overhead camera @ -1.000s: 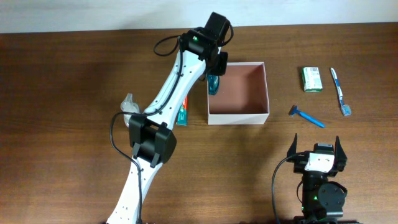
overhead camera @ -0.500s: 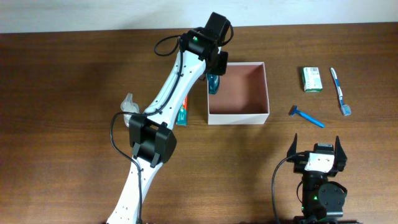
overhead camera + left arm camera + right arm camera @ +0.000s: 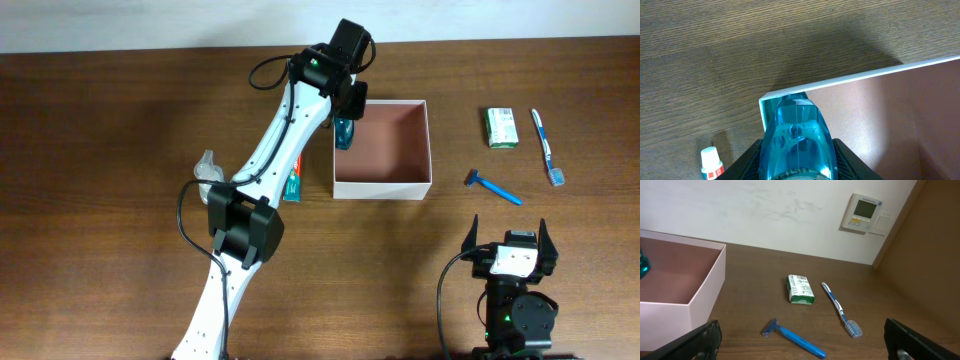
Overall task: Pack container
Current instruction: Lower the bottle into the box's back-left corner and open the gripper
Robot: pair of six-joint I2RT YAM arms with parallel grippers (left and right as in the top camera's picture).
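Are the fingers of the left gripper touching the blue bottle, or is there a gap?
Touching. In the left wrist view, the blue bottle sits between the fingers of the left gripper, and both press against its sides with no gap.

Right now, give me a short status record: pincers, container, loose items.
left pincer: shut on blue bottle, over the container's left wall
right pincer: open, empty, away from the items
container: visible floor bare
right of container: green-and-white packet, toothbrush, blue razor
left of container: toothpaste tube
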